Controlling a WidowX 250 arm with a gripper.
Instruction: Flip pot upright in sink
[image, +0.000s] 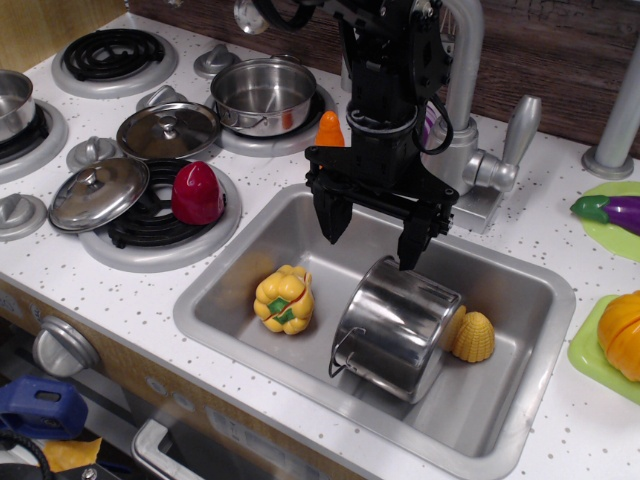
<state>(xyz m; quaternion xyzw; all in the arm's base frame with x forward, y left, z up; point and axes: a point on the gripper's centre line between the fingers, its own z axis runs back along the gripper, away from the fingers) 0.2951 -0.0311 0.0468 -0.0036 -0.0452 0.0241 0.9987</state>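
Observation:
The tall shiny steel pot (395, 328) lies tilted on its side in the middle of the sink (500, 400), its mouth toward the left and a wire loop handle at its lower left. Its base rests near a yellow corn piece (472, 337). My black gripper (372, 232) hangs open just above the pot's back edge. Its right finger (413, 240) is right over the pot's upper rim, and its left finger (331, 215) is over bare sink floor. It holds nothing.
A yellow pepper (284, 299) lies in the sink left of the pot. The grey faucet (470, 120) stands behind the gripper. On the stove at left are a steel pan (263, 95), two knobbed lids (100, 192), a red pepper (196, 193) and an orange carrot (330, 130).

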